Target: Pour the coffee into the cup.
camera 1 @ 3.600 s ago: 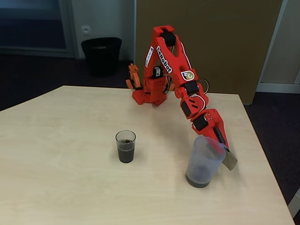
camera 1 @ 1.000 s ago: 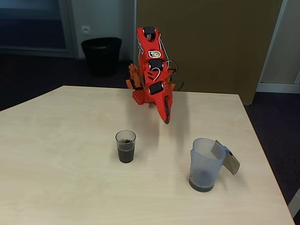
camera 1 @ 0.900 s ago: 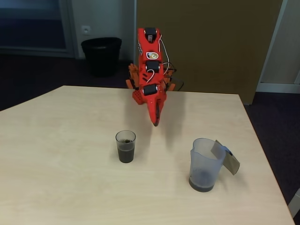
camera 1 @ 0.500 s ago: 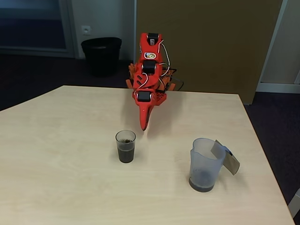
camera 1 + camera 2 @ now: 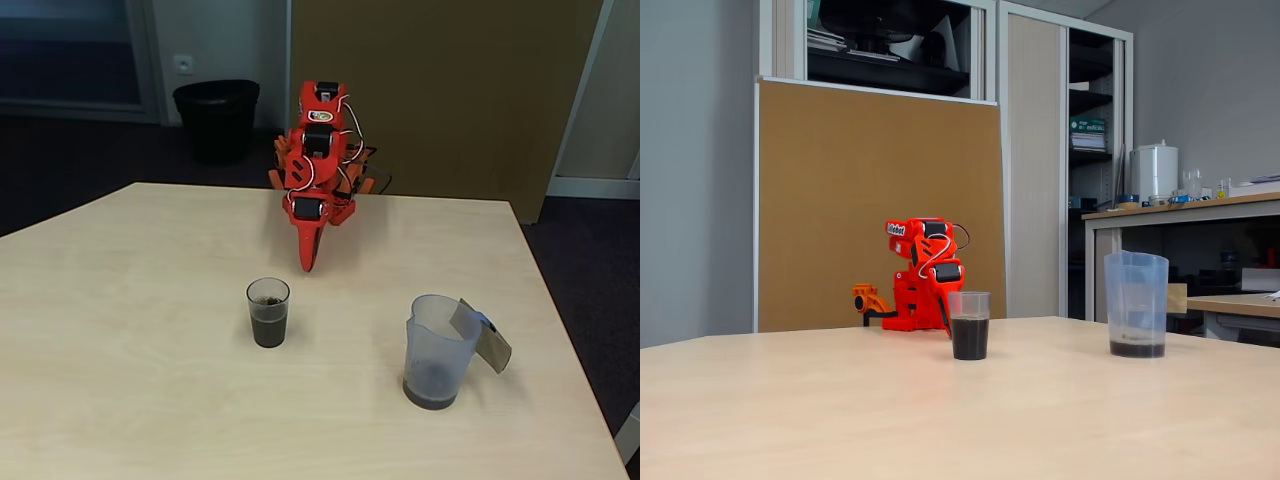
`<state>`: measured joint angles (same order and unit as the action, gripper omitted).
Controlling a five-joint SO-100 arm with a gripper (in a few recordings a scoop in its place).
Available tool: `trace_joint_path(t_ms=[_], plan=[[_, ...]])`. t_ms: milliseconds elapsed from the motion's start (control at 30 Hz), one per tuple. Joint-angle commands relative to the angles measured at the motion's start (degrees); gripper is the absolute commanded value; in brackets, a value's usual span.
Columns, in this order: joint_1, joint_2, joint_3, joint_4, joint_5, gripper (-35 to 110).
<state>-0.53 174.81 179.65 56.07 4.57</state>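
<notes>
The cup [image 5: 268, 312] [image 5: 969, 325] stands upright mid-table, roughly half full of dark coffee [image 5: 268, 327] [image 5: 969, 339]. To its right in both fixed views stands the larger translucent pitcher [image 5: 437, 350] [image 5: 1136, 303], its flat handle [image 5: 481, 336] pointing right and a thin dark layer of coffee [image 5: 430, 392] at its bottom. My red arm is folded back at the table's far edge. The gripper [image 5: 307, 262] points down behind the cup, fingers together with nothing between them, apart from cup and pitcher. In a fixed view the cup hides the gripper's tip.
The wooden table [image 5: 130, 380] ends close to the right of the pitcher. A brown board [image 5: 440, 90] stands behind the arm's base [image 5: 300, 205]. On the floor at the back left is a black bin [image 5: 215, 118]. A counter with shelves [image 5: 1180, 215] stands at the right.
The gripper has let go of the pitcher's handle. The arm drew back, swung to its own right and folded down toward its base. The cup has not moved; the pitcher has shifted slightly.
</notes>
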Motion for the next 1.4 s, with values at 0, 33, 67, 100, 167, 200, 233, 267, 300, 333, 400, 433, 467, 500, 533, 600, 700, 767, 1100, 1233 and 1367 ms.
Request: trace_joint_path(t_ms=[0, 33, 67, 100, 167, 200, 233, 267, 300, 333, 400, 433, 467, 500, 533, 600, 700, 767, 1100, 1233, 1367], plan=[[-0.8, 3.6, 0.4, 4.9, 0.4, 0], [-1.4, 5.1, 0.4, 6.9, 0.5, 0], [-1.9, 6.7, 0.4, 8.4, 0.6, 0], [-2.1, 7.8, 0.4, 9.1, 0.6, 0], [-1.9, 9.1, 0.4, 9.8, 0.4, 0], [-1.7, 9.5, 0.4, 10.0, 0.4, 0], [-1.4, 9.8, 0.4, 10.3, 0.4, 0], [-1.3, 10.2, 0.4, 10.5, 0.3, 0], [-1.1, 10.6, 0.4, 10.6, 0.2, 0], [-1.1, 10.9, 0.4, 10.8, 0.2, 0], [-1.1, 11.5, 0.4, 11.2, 0.1, 0], [-1.1, 11.9, 0.4, 11.3, 0.1, 0], [-1.1, 12.3, 0.4, 11.6, 0.1, 0], [-1.1, 12.7, 0.4, 11.9, 0.1, 0], [-1.2, 13.4, 0.4, 12.3, 0.1, 0], [-1.4, 14.9, 0.4, 13.0, 0.1, 0], [-1.5, 15.6, 0.4, 13.4, 0.0, 0], [-1.5, 15.6, 0.4, 13.4, 0.0, 0], [-1.8, 15.6, 0.4, 13.4, 0.1, 0], [-1.8, 15.6, 0.4, 13.4, 0.1, 0], [-1.8, 15.6, 0.4, 13.4, 0.1, 0]])
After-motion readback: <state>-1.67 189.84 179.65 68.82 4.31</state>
